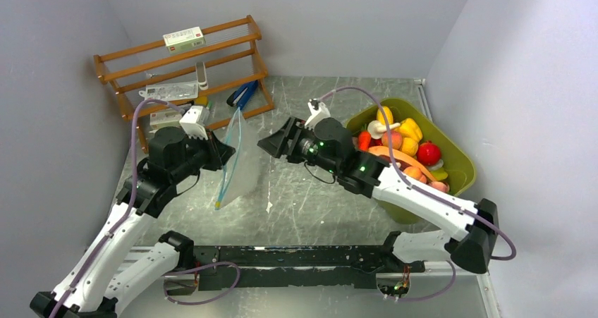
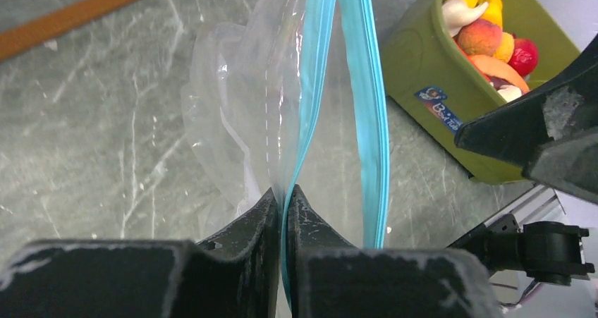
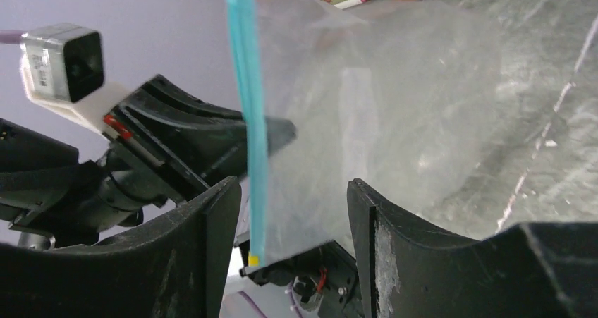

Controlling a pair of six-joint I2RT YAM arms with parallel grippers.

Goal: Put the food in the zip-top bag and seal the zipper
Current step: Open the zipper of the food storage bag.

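My left gripper (image 2: 284, 194) is shut on the teal-blue zipper (image 2: 310, 92) of the clear zip-top bag (image 1: 240, 159), which hangs upright above the table with its mouth edge spread. Facing it from the right, my right gripper (image 1: 271, 143) is open; in the right wrist view its jaws (image 3: 293, 202) stand on either side of the bag's lower corner (image 3: 338, 142), without touching it. The zipper (image 3: 248, 99) runs down between them. The food (image 1: 402, 145), yellow, orange, red and white toy fruits and vegetables, lies in the olive-green tub (image 1: 458, 159) at the right.
A wooden rack (image 1: 127, 68) with boxes and pens stands at the back left, against the wall. The tub (image 2: 423, 64) sits close to the right of the bag. Grey walls close in on both sides.
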